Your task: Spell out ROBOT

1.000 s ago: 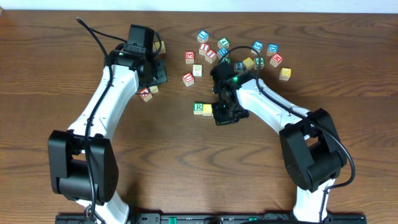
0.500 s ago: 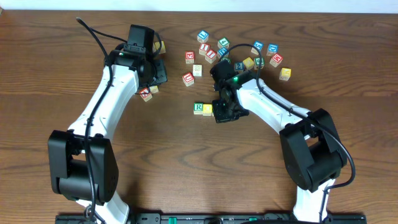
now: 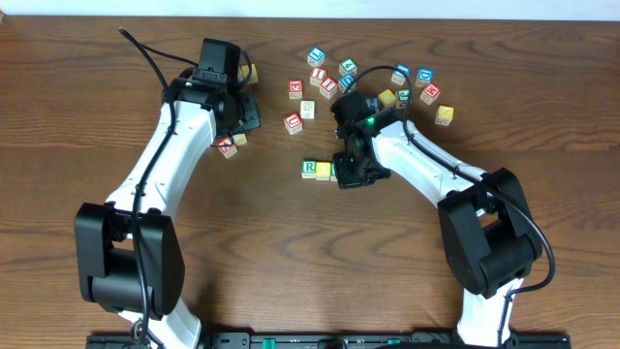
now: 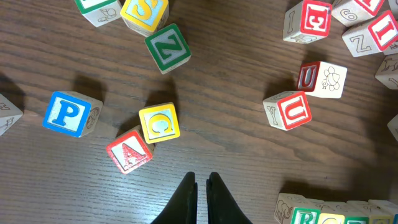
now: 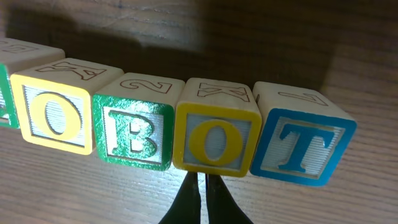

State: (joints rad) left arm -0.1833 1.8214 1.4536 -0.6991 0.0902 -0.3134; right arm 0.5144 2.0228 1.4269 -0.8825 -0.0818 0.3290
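Note:
In the right wrist view a row of letter blocks lies on the table: a yellow O [image 5: 57, 121], a green B [image 5: 134, 137], a second yellow O [image 5: 217, 142] and a blue T [image 5: 301, 149]. A green sliver of the R block [image 5: 3, 93] shows at the left edge. My right gripper [image 5: 203, 180] is shut, its tips touching the front of the second O. In the overhead view the green R [image 3: 309, 168], the yellow O beside it and a sliver of the green B show, with the right gripper [image 3: 351, 173] covering the rest of the row. My left gripper [image 4: 201, 180] is shut and empty above bare wood.
Loose blocks lie around the left gripper: P [image 4: 66, 113], A [image 4: 129, 152], C [image 4: 160, 122], Z [image 4: 168, 46], U [image 4: 292, 110]. More blocks [image 3: 329, 82] cluster at the back middle of the table, behind the row.
My right gripper has shifted slightly toward the back of the table over the last second. The left arm has not moved.

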